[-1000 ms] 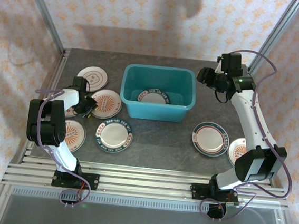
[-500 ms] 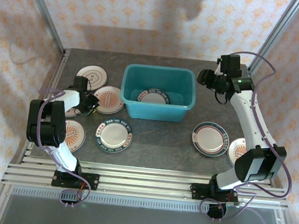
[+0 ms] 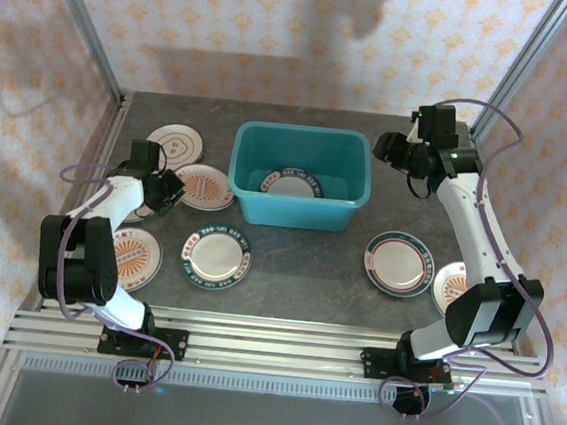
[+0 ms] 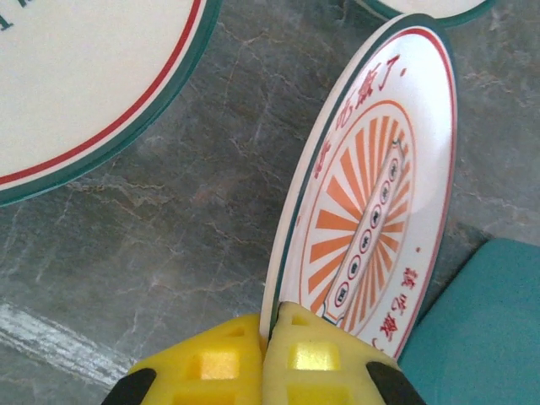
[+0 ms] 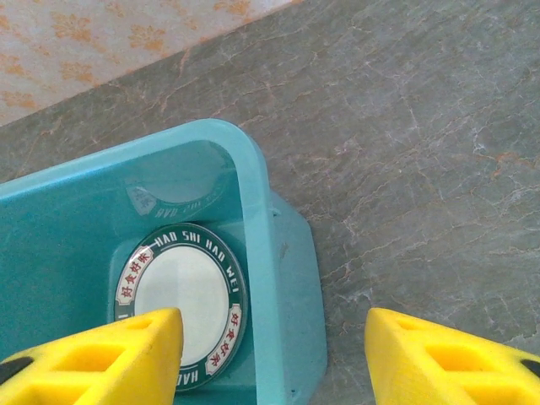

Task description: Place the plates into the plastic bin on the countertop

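Left gripper (image 4: 270, 325): jaws closed tight on the rim of the sunburst plate (image 4: 371, 211), one yellow pad on each face. The plate is tilted. I cannot tell whether its far edge rests on the stone. In the top view the left arm (image 3: 113, 206) is folded at the near-left. Its forearm runs back and rightward, and the left gripper (image 3: 165, 193) sits by the left end of the plastic bin (image 3: 299, 212).

Right gripper (image 5: 274, 329): fingers spread wide, nothing between them. It hangs over the bin's right end wall. The right arm (image 3: 474, 221) is stretched from the near-right edge toward the back-right corner, with the wrist turned toward the bin.

Edges and room: the sunburst plate (image 3: 204, 187) lies just beside the bin's left wall, and the bin's corner (image 4: 489, 321) shows close to the plate's right edge. The countertop (image 3: 299, 264) has a bare strip along the bin's near wall.

Surroundings:
- A green-rimmed plate (image 3: 294, 183) lies flat on the bin floor, near its middle.
- A white plate (image 3: 174, 146) sits at the back-left, near the held plate. Its rim (image 4: 76, 76) is close on the wrist view's left.
- An orange plate (image 3: 131, 256) sits at the near-left, beside the folded elbow.
- A dark-rimmed plate (image 3: 216, 256) lies near the bin's front-left corner.
- A teal-rimmed plate (image 3: 399, 263) is at the near-right.
- Beside it, a further plate (image 3: 449, 287) is partly covered by the right arm.
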`<control>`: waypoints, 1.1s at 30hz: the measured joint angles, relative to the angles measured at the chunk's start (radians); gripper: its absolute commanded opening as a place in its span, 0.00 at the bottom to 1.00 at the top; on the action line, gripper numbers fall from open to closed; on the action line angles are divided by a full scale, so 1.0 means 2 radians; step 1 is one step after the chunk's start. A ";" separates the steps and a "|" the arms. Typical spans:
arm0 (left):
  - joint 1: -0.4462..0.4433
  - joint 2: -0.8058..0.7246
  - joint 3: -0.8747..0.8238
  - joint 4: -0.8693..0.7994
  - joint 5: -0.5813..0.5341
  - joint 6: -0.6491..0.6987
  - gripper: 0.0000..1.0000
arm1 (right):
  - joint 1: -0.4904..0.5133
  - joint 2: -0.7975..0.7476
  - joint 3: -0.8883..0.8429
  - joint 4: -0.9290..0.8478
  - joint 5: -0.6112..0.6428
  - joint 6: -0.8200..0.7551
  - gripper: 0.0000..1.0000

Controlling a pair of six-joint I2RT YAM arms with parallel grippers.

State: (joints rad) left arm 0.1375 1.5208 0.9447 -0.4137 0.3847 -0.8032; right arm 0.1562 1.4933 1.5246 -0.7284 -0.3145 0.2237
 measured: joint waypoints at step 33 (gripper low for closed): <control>-0.017 -0.118 0.135 -0.066 -0.082 0.057 0.00 | 0.016 0.053 0.099 -0.004 -0.047 -0.001 0.56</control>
State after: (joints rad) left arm 0.1036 1.2850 1.2148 -0.5453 0.2214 -0.6888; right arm 0.1875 1.6001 1.7229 -0.7368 -0.4076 0.2226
